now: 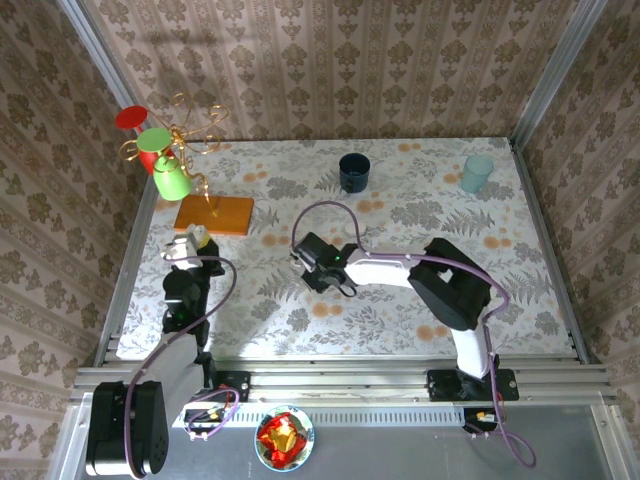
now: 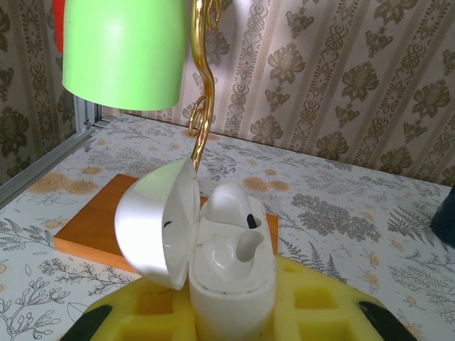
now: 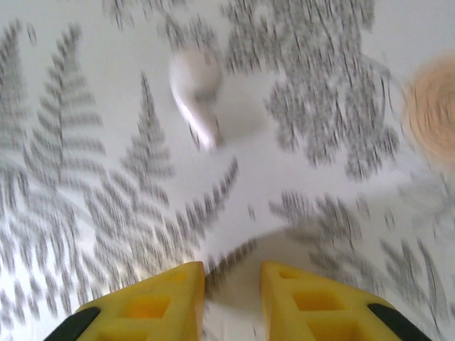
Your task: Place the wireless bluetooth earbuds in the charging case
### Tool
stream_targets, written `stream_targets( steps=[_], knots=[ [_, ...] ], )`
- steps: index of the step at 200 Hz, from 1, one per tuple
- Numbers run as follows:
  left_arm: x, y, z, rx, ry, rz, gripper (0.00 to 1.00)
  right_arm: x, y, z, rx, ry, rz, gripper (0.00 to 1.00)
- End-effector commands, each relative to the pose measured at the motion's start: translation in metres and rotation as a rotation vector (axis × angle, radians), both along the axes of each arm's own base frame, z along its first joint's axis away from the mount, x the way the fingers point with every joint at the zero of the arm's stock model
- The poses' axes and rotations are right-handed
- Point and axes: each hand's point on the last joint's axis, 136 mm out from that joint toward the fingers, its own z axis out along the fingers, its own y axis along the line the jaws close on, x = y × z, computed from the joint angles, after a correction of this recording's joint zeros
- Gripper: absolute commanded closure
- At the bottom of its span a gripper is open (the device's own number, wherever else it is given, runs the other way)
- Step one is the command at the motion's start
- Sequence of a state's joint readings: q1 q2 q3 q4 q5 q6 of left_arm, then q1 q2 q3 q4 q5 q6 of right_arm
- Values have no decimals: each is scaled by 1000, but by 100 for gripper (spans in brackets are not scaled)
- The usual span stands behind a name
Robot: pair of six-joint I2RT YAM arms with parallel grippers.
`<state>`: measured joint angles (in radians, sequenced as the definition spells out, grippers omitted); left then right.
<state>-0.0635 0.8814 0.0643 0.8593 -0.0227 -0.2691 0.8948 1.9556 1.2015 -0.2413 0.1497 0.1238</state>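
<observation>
White charging case (image 2: 231,273), lime-green cup (image 2: 124,50), orange board (image 2: 92,227), grey fern-print tabletop (image 1: 540,250), and a blurred, seemingly white earbud (image 3: 199,99).
</observation>
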Motion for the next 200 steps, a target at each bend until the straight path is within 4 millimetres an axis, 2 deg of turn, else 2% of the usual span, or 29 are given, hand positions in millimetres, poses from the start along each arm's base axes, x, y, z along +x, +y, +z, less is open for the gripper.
stream_targets(
  steps=[1, 16, 27, 53, 82, 109, 161, 200],
  knots=[
    [-1, -1, 7, 9, -37, -11, 100, -25, -37, -18, -90, 78, -38, 73],
    [-1, -1, 8, 13, -40, -13, 100, -26, -37, -13, -71, 76, -35, 71],
    [-1, -2, 7, 13, -39, -16, 100, -23, -31, -5, -40, 63, -27, 66],
    [-1, -1, 7, 5, -38, -15, 100, -9, -7, 15, 40, 52, -16, 56],
    [-1, -2, 7, 1, -37, -20, 100, 9, 18, 24, 51, 80, -7, 49],
    [-4, -2, 7, -4, -40, -21, 100, 17, 39, 26, 24, 134, 29, 47],
    [-8, 0, 8, 4, -42, -8, 100, 29, 52, 23, -78, 209, 50, 51],
    [-8, 1, 8, 5, -41, -4, 100, 36, 59, 8, -122, 234, 50, 56]
  ],
)
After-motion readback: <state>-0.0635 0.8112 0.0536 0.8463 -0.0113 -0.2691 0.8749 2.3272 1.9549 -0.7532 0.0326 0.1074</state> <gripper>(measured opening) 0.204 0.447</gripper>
